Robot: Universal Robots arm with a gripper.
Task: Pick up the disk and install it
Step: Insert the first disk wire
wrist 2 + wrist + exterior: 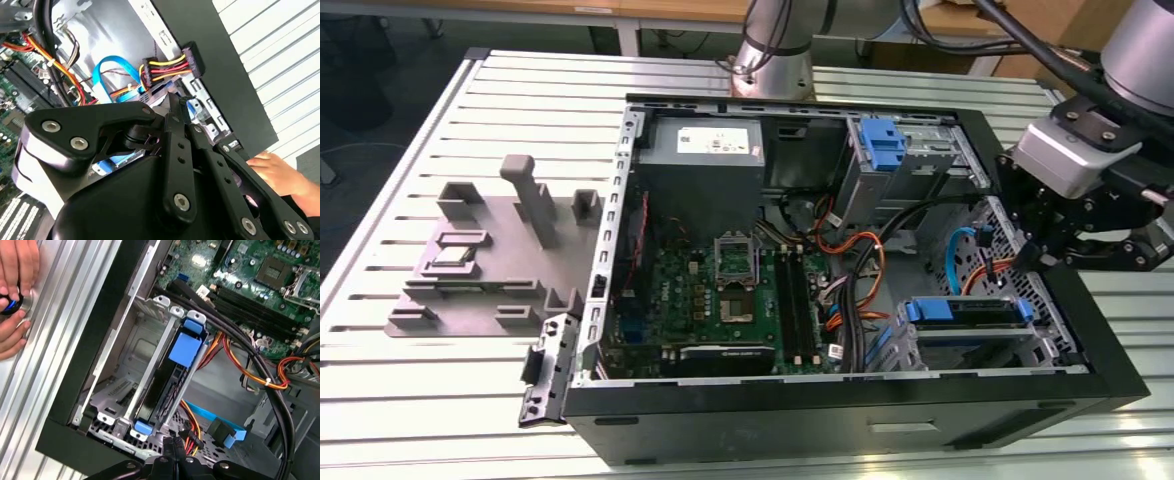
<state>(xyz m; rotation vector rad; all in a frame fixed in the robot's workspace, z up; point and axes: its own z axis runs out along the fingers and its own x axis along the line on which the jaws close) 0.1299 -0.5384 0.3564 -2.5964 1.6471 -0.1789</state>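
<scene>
Pinched shut and empty, the gripper (174, 454) hovers at the computer case (854, 405) wall, about three o'clock in the exterior view, near the disk (967, 312), which stands on edge in its metal bay (125, 365) at four o'clock. Seating it well likely means pressing squarely on the blue frame, never skewed against the rails. Room looks tight: the black wall runs just beside the bay, cables (250, 374) crowd the other side, and a hand (15, 295) rests on the table (400, 390) nearby.
</scene>
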